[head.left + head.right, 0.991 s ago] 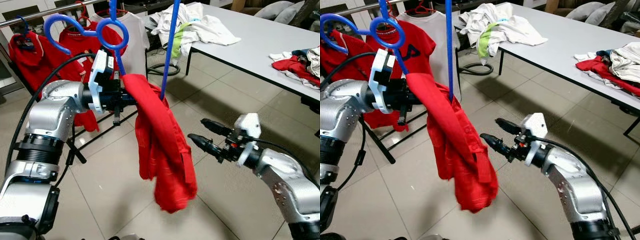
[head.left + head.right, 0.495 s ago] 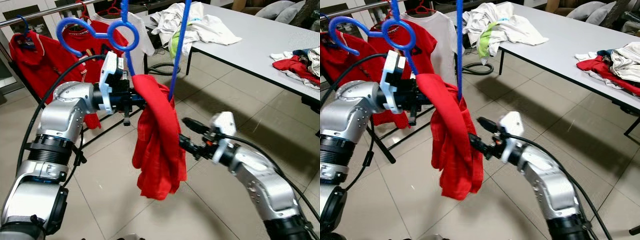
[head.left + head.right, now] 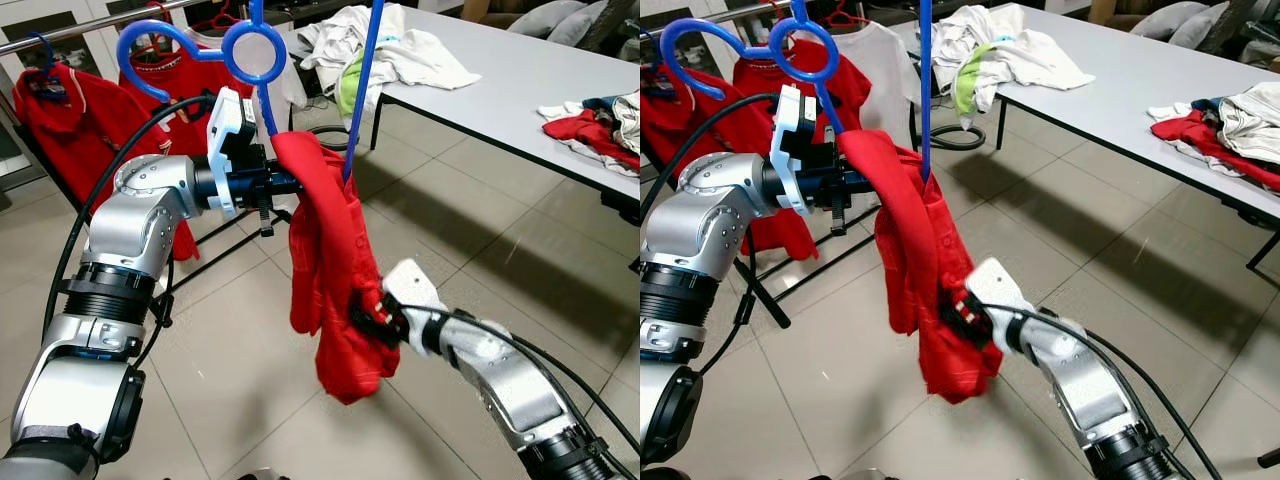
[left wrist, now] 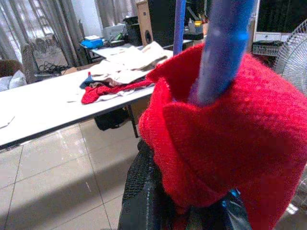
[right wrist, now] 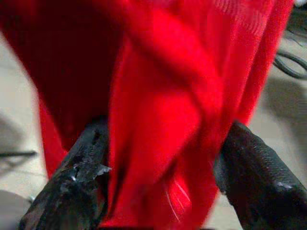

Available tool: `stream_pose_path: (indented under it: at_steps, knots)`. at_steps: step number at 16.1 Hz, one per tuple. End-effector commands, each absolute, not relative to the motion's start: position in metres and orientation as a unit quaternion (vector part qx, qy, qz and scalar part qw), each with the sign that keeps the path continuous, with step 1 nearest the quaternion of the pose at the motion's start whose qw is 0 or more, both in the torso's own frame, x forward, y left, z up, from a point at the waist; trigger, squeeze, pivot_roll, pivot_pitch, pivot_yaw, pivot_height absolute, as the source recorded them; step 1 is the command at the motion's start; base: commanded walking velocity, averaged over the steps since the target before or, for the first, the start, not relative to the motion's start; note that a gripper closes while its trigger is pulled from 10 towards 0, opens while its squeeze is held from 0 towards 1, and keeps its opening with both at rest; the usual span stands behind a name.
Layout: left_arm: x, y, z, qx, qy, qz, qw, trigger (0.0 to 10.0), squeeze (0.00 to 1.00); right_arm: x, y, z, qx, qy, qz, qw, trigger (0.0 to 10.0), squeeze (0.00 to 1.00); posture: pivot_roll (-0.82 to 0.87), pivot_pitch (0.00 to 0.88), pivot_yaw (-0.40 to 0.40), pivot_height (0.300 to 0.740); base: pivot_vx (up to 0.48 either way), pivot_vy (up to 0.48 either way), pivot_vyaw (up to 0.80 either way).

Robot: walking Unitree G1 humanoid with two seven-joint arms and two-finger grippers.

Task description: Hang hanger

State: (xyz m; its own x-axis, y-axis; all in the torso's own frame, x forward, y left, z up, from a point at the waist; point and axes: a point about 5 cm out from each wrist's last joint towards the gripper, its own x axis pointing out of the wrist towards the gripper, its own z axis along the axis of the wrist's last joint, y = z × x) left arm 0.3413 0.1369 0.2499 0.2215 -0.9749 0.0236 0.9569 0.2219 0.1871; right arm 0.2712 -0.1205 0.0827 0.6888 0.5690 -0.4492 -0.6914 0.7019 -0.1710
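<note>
At chest height, left gripper [image 3: 268,185] clamps blue hanger [image 3: 258,75] bearing red shirt [image 3: 335,270]; right gripper [image 5: 158,172], fingers parted, straddles shirt's lower folds.

Red shirt [image 3: 335,270] on a blue hanger [image 3: 250,55]
Plain red cloth; bright blue plastic; black-fingered claws; white counter [image 3: 520,70]; pale grey floor tiles [image 3: 230,380]

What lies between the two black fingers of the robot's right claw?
A fold of the red shirt lies between the right claw's fingers, which stand apart on either side of it, as the right wrist view shows.
</note>
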Motion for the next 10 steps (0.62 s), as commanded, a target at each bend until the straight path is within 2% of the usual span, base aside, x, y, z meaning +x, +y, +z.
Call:
stream_pose_path:
  at_steps: [1, 7, 8, 10]
  knots:
    - [0.34, 0.141, 0.268, 0.078, -0.101, -0.612, 0.781, 0.0, 0.0, 0.273, -0.125, 0.08, -0.177, 0.196, 0.324, 0.908, 10.0, 0.0, -0.02, 0.0, 0.092, 0.74, 0.0, 0.0, 0.0]
    - [0.337, 0.148, 0.267, 0.086, -0.095, -0.608, 0.784, 0.0, 0.0, 0.281, -0.14, 0.085, -0.167, 0.172, 0.255, 0.937, 10.0, 0.0, -0.02, 0.0, 0.089, 0.74, 0.0, 0.0, 0.0]
    - [0.337, 0.148, 0.267, 0.086, -0.095, -0.607, 0.784, 0.0, 0.0, 0.282, -0.143, 0.084, -0.169, 0.173, 0.249, 0.938, 0.0, 0.0, -0.02, 0.0, 0.089, 0.74, 0.0, 0.0, 0.0]
    - [0.336, 0.148, 0.267, 0.084, -0.096, -0.609, 0.783, 0.0, 0.0, 0.281, -0.142, 0.082, -0.154, 0.167, 0.256, 0.94, 0.0, 0.0, -0.02, 0.0, 0.091, 0.74, 0.0, 0.0, 0.0]
